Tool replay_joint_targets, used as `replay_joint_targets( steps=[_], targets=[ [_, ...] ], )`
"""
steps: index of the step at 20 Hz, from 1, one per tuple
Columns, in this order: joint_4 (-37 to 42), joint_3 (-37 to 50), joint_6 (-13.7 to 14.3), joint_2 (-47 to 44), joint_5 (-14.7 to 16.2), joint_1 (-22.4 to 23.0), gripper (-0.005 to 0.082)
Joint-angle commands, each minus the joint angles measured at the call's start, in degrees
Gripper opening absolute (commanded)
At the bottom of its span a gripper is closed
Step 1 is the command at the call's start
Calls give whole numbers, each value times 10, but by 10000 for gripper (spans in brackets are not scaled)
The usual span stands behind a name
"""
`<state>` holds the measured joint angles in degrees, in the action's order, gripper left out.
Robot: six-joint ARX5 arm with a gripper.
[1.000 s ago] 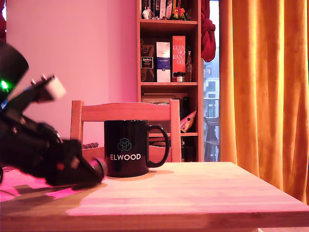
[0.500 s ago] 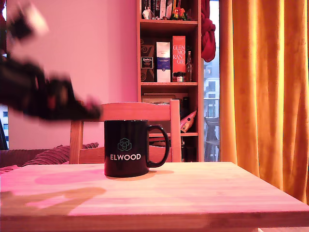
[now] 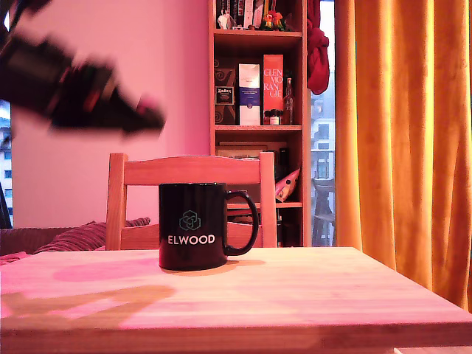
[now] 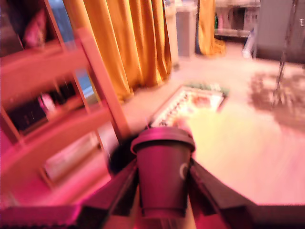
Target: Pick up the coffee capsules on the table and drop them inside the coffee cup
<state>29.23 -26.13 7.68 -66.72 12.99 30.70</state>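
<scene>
In the wrist view my gripper [image 4: 164, 167] is shut on the coffee capsule [image 4: 163, 183], a small tapered cup with a wider flat rim, held upright between the two dark fingers [image 4: 120, 191]. In the exterior view the arm is a dark blur at the upper left. Its gripper [image 3: 151, 118] hangs in the air, higher than the coffee cup [image 3: 193, 225] and towards the exterior view's left of it. The blur hides the capsule there. The glossy black cup with white "ELWOOD" lettering stands upright on the light wooden table [image 3: 310, 295], handle to the exterior view's right.
A wooden chair [image 3: 192, 171] stands right behind the cup. Further back are a bookshelf [image 3: 258, 81] with boxes and bottles, and orange curtains [image 3: 398, 133] at the exterior view's right. The arm's shadow [image 3: 88, 299] lies on the tabletop.
The arm has risen from table level beside the cup to well above it. The cup has not moved.
</scene>
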Motion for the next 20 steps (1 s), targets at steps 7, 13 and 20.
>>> replay_joint_targets(
  steps=[7, 13, 20],
  targets=[
    [-43, -112, -1, -82, 3, 0, 109],
    [-44, -164, -2, -194, 7, 1, 110],
    [-57, -179, -2, -244, 13, 2, 110]
  ],
)
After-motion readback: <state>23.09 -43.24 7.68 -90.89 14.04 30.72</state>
